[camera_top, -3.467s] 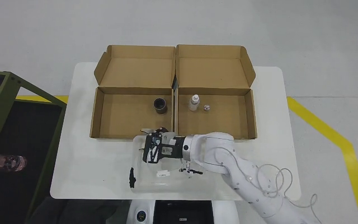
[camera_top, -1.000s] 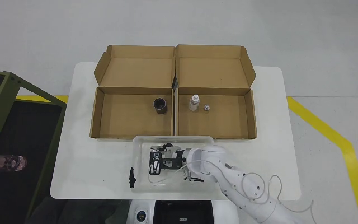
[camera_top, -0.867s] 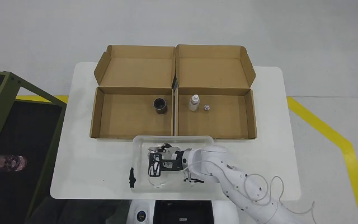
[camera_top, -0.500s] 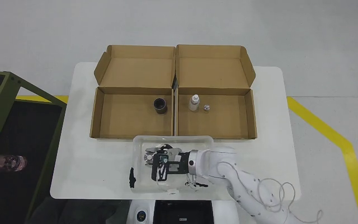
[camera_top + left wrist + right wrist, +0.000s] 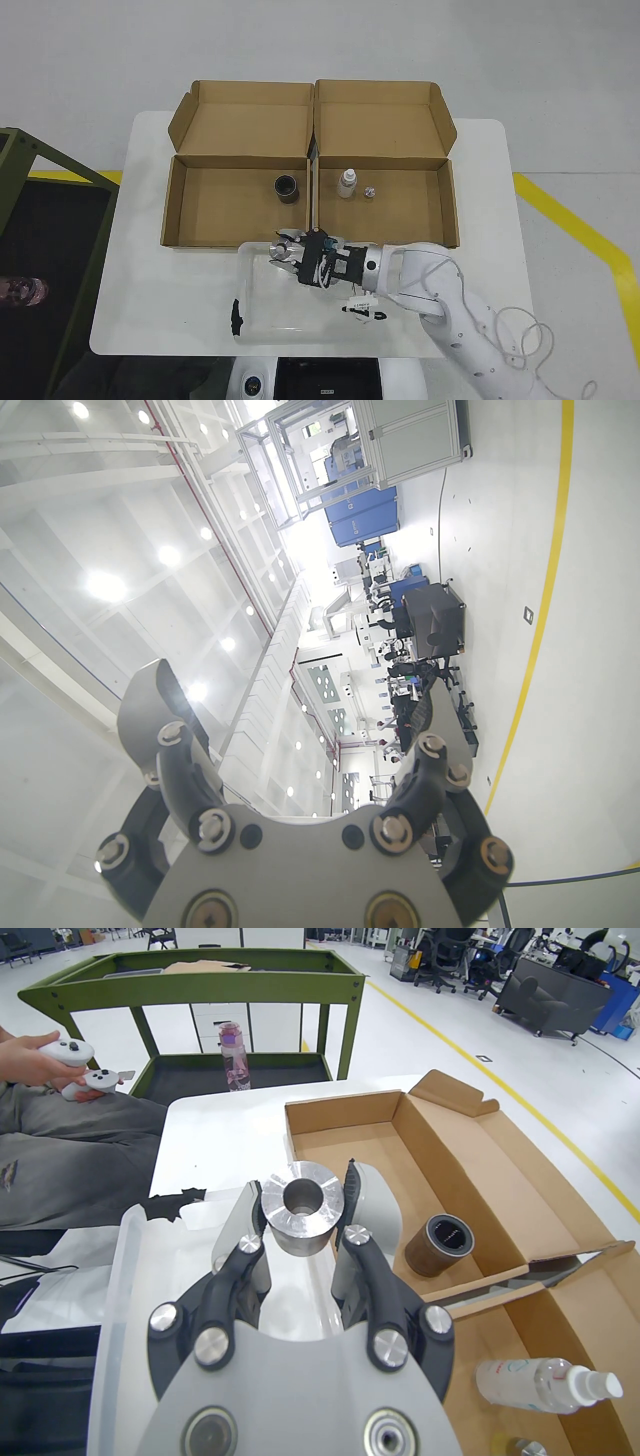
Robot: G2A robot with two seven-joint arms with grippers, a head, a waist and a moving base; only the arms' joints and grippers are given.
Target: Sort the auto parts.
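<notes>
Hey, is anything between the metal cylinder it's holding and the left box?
Only that box's low near wall. The cylinder, in the right end effector, hangs just short of it; a dark sleeve sits inside.

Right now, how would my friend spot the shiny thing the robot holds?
On the white table, find the clear bin beside two cardboard boxes. Over its far edge, the right end effector grips a silver cylinder with a centre hole. Its neighbour, the boxed cylinder, is dark brown.
</notes>
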